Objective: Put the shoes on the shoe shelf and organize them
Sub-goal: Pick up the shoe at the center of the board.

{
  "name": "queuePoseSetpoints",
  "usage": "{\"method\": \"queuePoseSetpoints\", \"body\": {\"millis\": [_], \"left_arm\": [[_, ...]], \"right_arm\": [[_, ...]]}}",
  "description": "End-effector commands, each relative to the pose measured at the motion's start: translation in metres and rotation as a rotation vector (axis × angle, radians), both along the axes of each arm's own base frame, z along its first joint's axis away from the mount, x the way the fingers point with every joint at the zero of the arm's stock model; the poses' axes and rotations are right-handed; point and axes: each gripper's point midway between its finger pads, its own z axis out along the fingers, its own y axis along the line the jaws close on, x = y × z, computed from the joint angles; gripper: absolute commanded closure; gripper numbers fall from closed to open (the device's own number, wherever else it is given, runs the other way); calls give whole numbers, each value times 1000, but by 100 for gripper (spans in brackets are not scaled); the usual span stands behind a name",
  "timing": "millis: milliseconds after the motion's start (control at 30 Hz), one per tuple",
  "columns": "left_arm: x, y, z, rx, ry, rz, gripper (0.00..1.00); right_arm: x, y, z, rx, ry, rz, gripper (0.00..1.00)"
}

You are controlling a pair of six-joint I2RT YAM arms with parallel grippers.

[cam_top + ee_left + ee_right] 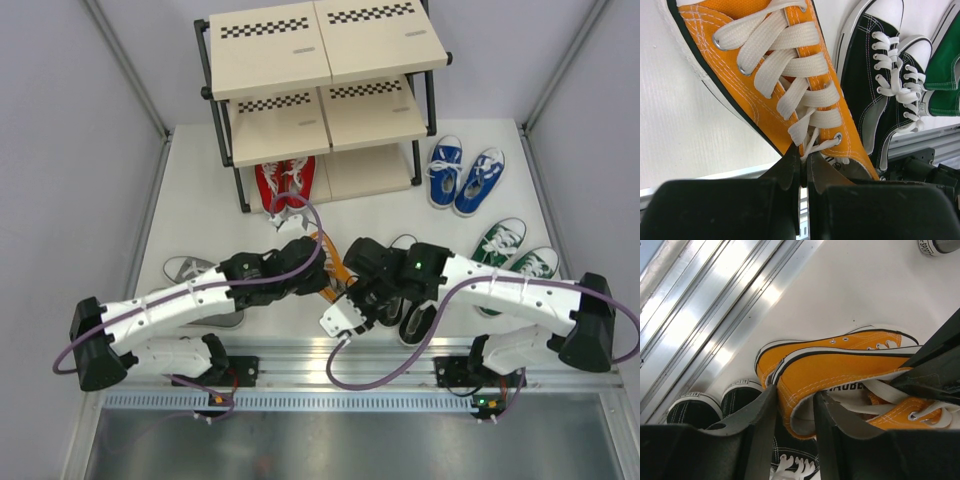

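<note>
Your left gripper was pinched on the orange sneaker's eyelet flap. Your right gripper was closing across its heel collar, one finger inside, probably to steady the lift. The sneaker lay on the table, well apart from the shoe shelf.

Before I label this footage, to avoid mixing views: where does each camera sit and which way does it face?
Top: above and behind, looking down on table and shelf; left arm and right arm show.
Left wrist: looks along the left gripper at the orange shoe it pinches.
Right wrist: looks past the right gripper at that shoe's heel and a metal rail.
Both wrist views share the orange shoe and black shoes.
</note>
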Motion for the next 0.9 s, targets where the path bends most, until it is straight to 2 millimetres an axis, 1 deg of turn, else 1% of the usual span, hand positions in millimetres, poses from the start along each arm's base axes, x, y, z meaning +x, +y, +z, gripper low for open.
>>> {"method": "queuePoseSetpoints", "body": {"millis": [0,33,67,100,133,167,267,333,367,400,433,467,500,567,600,667,700,833,867], "left_arm": [[20,-15,39,-173,-98,72,100],[20,-15,39,-175,-98,74,100],[20,-14,36,-173,-96,73,100],[20,-15,37,-180,-96,72,100],[20,-15,36,-183,-96,75,100],[20,-15,37,-188,-98,76,100],[20,-10,38,-190,-111,82,100],[20,-7,38,-190,-116,91,100],[19,-3,37,-192,-119,93,97],[19,-2,38,-195,-123,100,92],[18,0,37,-195,-123,101,84],[18,1,39,-203,-126,102,68],[16,2,36,-197,-126,92,57],[14,3,39,-206,-134,81,43],[14,4,39,-200,-142,72,32],[13,7,45,-206,-163,62,27],[13,9,48,-196,-180,49,22],[13,19,60,-172,-253,5,18],[11,23,67,-182,-277,-6,17]], "right_arm": [[-8,8,0,17,23,8,67],[-8,10,1,18,25,11,69],[-9,10,2,20,32,11,76],[-10,10,2,17,36,13,80],[-10,11,3,20,37,14,89],[-10,11,5,27,36,15,100],[-7,12,13,43,19,12,100],[-4,8,17,37,11,11,100],[-1,9,20,49,3,4,100],[4,8,26,68,-6,-12,100],[7,8,29,77,-8,-19,100],[9,8,32,87,-11,-26,100],[13,6,36,101,-16,-40,100],[17,4,38,108,-23,-47,100],[20,1,40,111,-26,-56,100],[24,-1,43,116,-33,-63,100],[28,-3,44,117,-37,-73,100],[42,-8,49,123,-60,-80,100],[47,-8,51,124,-65,-83,100]]}}
